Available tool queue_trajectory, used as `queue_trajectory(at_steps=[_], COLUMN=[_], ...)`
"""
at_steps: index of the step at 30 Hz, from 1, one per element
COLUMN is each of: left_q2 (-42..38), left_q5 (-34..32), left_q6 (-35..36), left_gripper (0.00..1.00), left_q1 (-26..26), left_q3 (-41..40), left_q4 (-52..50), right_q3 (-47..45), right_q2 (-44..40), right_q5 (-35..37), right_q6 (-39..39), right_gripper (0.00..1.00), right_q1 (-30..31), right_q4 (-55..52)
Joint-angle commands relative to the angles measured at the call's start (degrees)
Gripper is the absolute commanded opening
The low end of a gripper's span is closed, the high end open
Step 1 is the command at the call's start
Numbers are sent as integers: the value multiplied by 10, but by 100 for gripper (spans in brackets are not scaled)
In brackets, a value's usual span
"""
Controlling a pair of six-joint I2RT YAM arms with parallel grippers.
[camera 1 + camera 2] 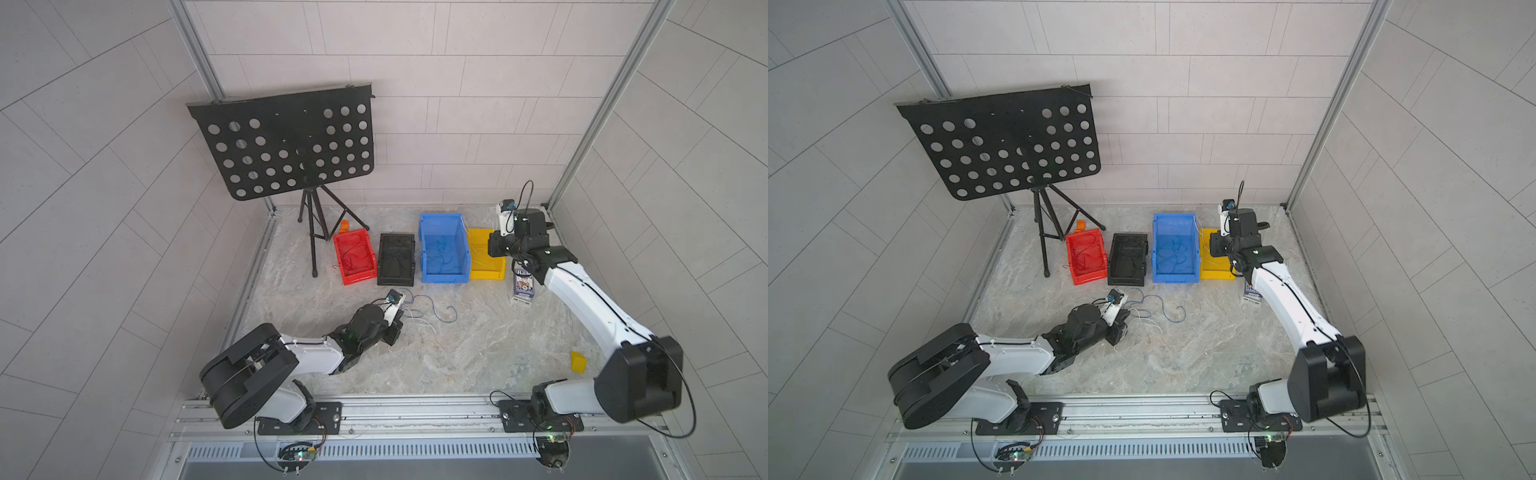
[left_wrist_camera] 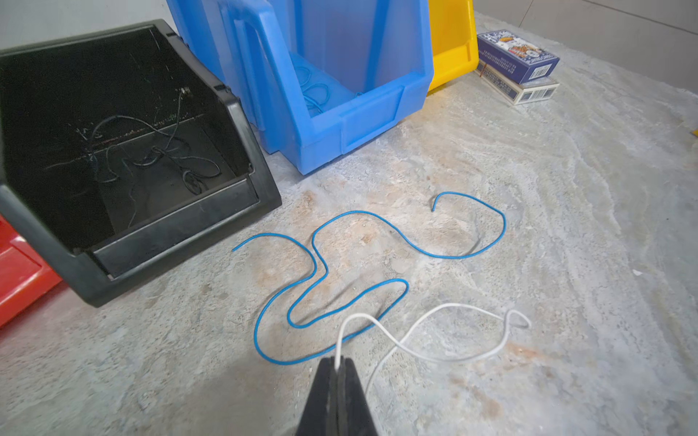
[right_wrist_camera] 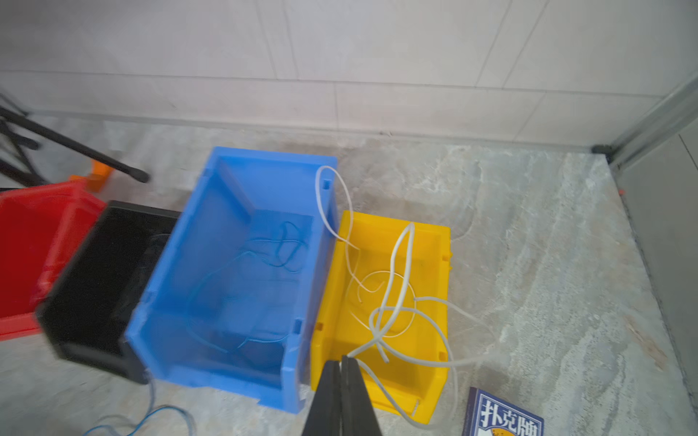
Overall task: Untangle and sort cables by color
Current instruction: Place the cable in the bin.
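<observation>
Front edge: aluminium rail carrying both arm bases; arms, 2.
Left edge: metal side rail; tiled walls rise past it, past the right edge and behind the far edge.
Open room: bare counter between the arms, widest in the near right half; 1 small yellow piece near the right edge.
Left gripper: low over the counter in front of the black bin; jaws closed, pinching the loose white cable, the rest of it trailing on the counter.
Blue cable: 1, loose in curves on the counter, between the left gripper and the bins.
Card boxes: 2, stacked, blue box on a pale one, just beside the yellow bin's near right corner.
Bins: 4, side by side in a far row.
Red bin: red cables, tangled; number unreadable.
Black bin: black cables, tangled.
Blue bin: largest; blue cables on its floor.
Yellow bin: white bundle; one loop hooked over the blue bin's rim, strands spilling over the right wall.
Right gripper: above the yellow bin's near end; jaws closed, a strand of the white bundle caught at the tips.
Far left: music stand, 1; orange piece, 1, behind the red bin.
</observation>
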Motion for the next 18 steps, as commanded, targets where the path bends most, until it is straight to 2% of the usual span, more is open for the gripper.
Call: queue_trajectory(at_steps=[1,6,7,8,9,10,13,15,18], left_q2=[2,-7,-10,-10,-11,-8,2,6,3], left_q5=[4,-3,-6,-8,-9,-10,-5,-3,0], left_q6=[3,9,11,13,14,14,17,17,20], left_gripper=[5,5,6,7,10,12,30,45,54], left_q1=[1,1,2,1,1,1,1,1,1], left_q3=[11,12,11,10,11,11,16,16,16], left_q4=[-14,-29,-29,-31,-34,-33,-33,-28,-21], right_q3=[51,109,114,116,113,105,80,65,-15], right_q2=[75,183,193,195,190,175,111,72,-5], right_q5=[29,16,15,19,14,0,-12,-21,-83], right_q6=[-48,-58,-59,-58,-55,-55,-48,-41,-4], right_gripper=[0,0,11,27,34,35,40,41,42], right_q1=[-1,-8,-8,-8,-8,-8,1,4,8], right_q4=[-58,-85,-87,-90,-91,-85,-77,-83,-50])
